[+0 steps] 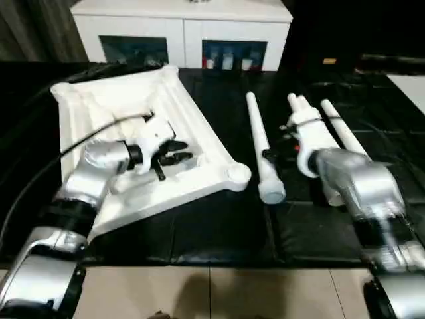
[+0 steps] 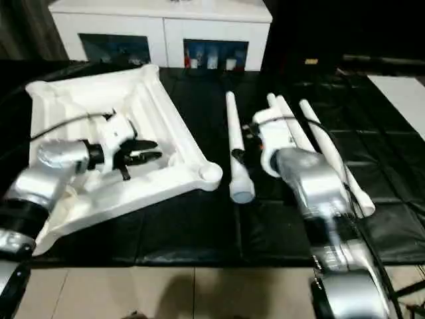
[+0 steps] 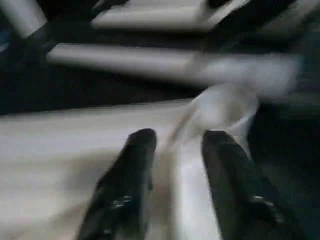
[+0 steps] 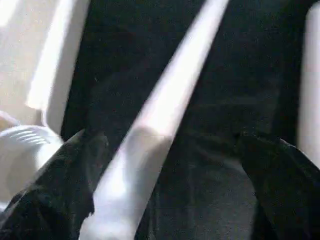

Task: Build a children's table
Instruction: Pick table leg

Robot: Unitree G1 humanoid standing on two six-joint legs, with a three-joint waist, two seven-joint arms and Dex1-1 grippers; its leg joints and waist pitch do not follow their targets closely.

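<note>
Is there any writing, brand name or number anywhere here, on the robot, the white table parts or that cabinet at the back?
None can be read.
Tabletop and legs: plain white, no print visible.
Left end effector and right end effector: no label legible.
Cabinet: small coloured items behind its glass doors, too small and blurred to tell if they carry text.

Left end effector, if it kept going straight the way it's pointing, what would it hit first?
Probably the round corner socket of the tabletop, which sits just past the open left end effector. Beyond it lies a leg. Depth is hard to judge.
</note>
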